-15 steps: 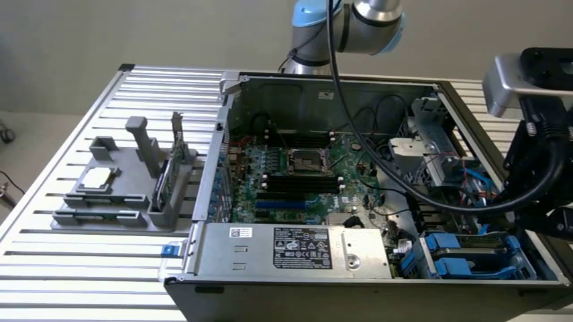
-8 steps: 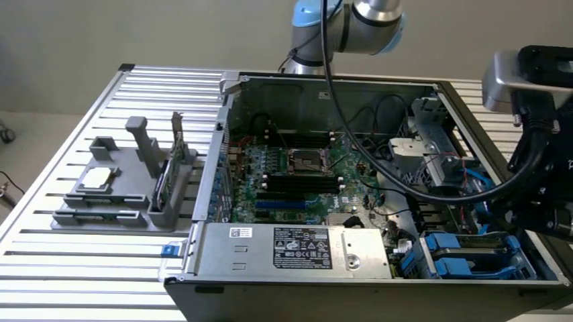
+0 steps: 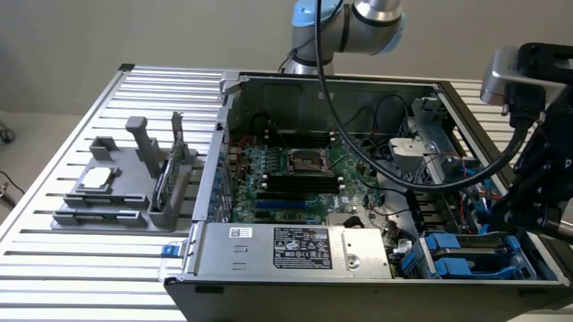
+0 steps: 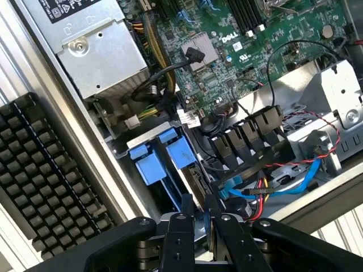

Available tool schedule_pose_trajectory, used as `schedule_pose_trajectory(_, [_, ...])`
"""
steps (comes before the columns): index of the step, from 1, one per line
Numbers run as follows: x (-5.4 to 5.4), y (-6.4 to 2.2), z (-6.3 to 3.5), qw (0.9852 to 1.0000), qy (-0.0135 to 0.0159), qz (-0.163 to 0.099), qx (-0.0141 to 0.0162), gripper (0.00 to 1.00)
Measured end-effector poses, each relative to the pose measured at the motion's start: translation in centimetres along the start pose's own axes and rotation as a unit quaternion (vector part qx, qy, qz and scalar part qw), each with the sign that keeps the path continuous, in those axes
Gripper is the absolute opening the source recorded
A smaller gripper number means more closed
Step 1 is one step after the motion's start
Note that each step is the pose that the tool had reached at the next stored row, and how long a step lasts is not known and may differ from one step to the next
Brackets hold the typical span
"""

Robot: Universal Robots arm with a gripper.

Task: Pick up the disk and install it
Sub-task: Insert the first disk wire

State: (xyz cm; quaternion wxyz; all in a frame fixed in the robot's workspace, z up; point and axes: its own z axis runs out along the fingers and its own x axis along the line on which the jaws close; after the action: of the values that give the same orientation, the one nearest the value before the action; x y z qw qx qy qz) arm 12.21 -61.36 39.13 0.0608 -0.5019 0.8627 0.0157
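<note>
The disk stands on edge in the drive bay at the corner of the open computer case. I see it as a thin dark slab beside blue carrier tabs. My gripper hangs straight over it, with the two black fingers close together on either side of the slab's upper edge. In the exterior view my gripper is the black mass at the exterior view's right, above the bay, and the disk shows as a grey strip between blue plastic.
Another blue drive carrier sits in the neighbouring slot. The silver power supply, black and red cables and the motherboard crowd the case. A grey fixture with a small silver chip stands at the exterior view's left.
</note>
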Motion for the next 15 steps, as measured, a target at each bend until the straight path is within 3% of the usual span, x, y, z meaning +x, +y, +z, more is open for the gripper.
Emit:
schedule_pose_trajectory(4, [0.01,0.0,0.03,0.9997,0.0035,0.026,-0.0015,0.22])
schedule_pose_trajectory(11, [0.01,0.01,0.11,0.9978,0.0152,0.062,-0.015,0.22])
schedule_pose_trajectory(13, [0.02,0.01,0.14,0.997,0.0174,0.073,-0.0169,0.22])
schedule_pose_trajectory(15, [0.02,0.01,0.18,0.9959,0.0183,0.087,-0.0166,0.22])
